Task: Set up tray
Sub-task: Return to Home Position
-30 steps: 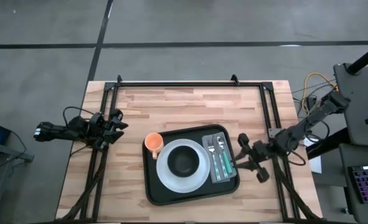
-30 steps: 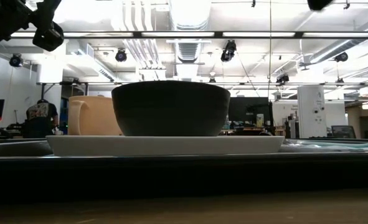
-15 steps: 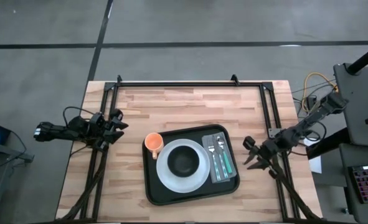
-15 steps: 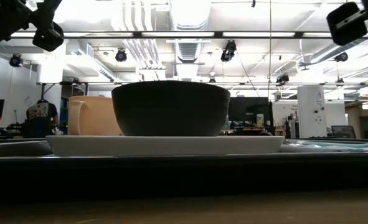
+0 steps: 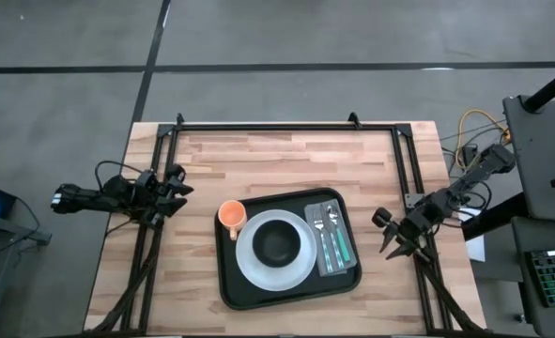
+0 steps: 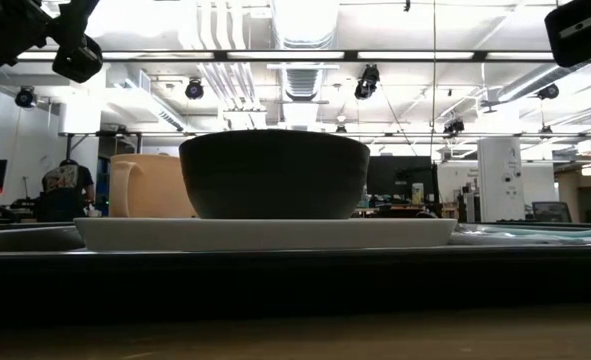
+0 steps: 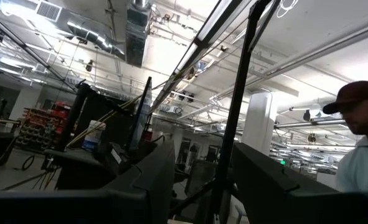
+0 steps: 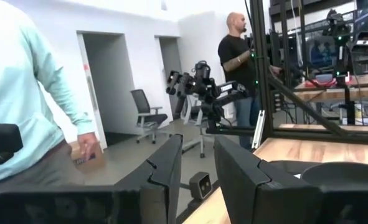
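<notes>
Homing is, we judge, the step in hand; the black tray [image 5: 277, 297] stands set. Right gripper [image 5: 386, 235], jaws apart beside it, needs only parking. Left gripper [image 5: 178, 183], likewise apart, waits at the table's [image 5: 258, 160] left edge.

We note the table [image 5: 277, 160] as pale wood in jointed strips, smooth with a low sheen. The tray [image 5: 226, 282] looks like black plastic, faintly glossy. Plate [image 5: 249, 268] white and smooth; bowl [image 5: 277, 242] dark and matt. The napkin [image 5: 333, 268] reads as grey cloth. Frame rails [image 5: 277, 126] black metal, matt. Cup [image 5: 232, 214] orange and smooth-sided, material unclear to us.
</notes>
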